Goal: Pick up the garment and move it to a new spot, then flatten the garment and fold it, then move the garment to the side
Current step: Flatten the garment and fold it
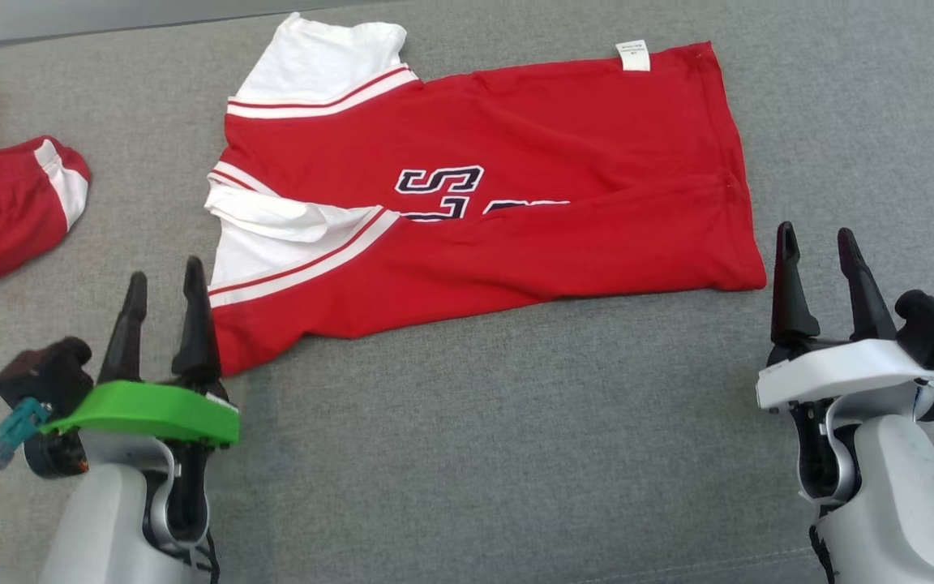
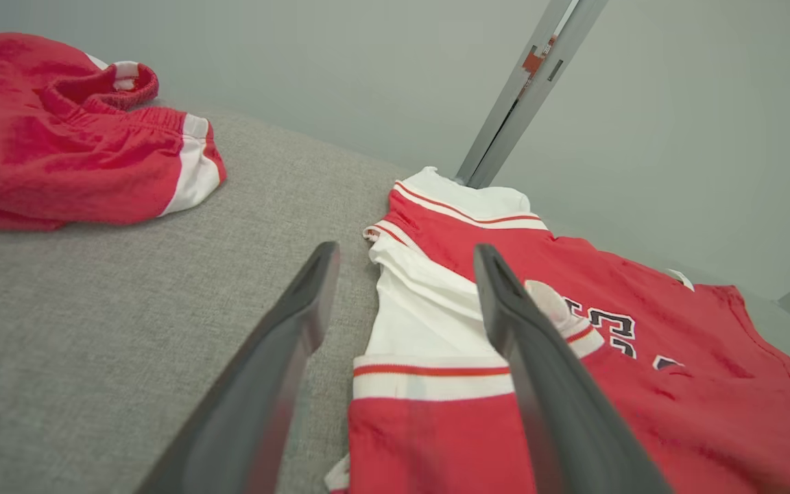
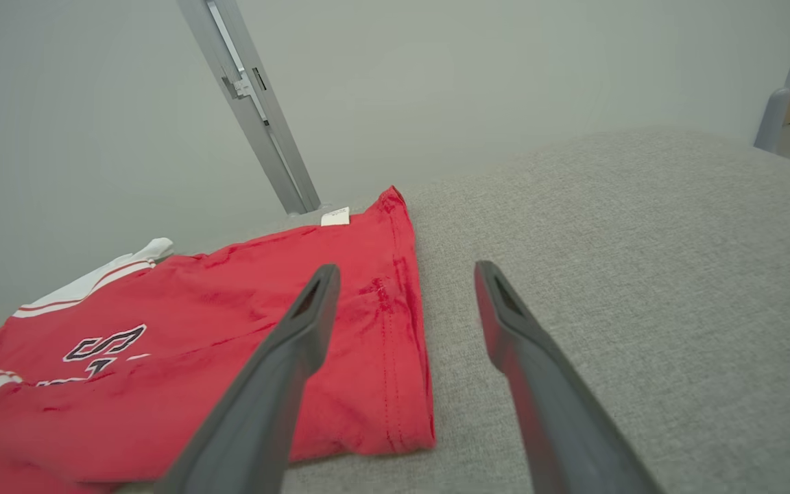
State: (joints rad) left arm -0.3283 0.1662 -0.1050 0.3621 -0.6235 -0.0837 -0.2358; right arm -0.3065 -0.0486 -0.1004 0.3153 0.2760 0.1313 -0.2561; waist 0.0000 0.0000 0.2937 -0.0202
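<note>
Head view: a red shirt (image 1: 516, 243) with white sleeves lies folded lengthwise on a grey woven cushion (image 1: 516, 454), sleeves to the left and hem to the right. The fold's upper edge cuts across white-outlined dark letters (image 1: 439, 180) on the chest. The left gripper (image 1: 165, 272) stands at the shirt's near left corner and the right gripper (image 1: 815, 235) just beside its near right corner. Both have their fingers spread and grip nothing. Whether the left gripper's inner finger touches the cloth cannot be told from this angle. A second red garment (image 1: 5, 203) with a white stripe lies crumpled well to the left of the shirt.

Left wrist view: this view adds what the head view lacks, a grey metal post (image 2: 525, 89) rising behind the shirt against a pale, smooth wall (image 2: 676, 137). It also shows the gathered red band of the second garment. The striped edge of a white sleeve (image 2: 429, 322) lies between the two dark, tapering fingers.

Right wrist view: the double-stitched hem of the shirt is seen close up, soft and lightly creased, with a small white label (image 3: 335, 217) at its far corner. One finger stands over the cloth and the other over bare cushion beside the hem.
</note>
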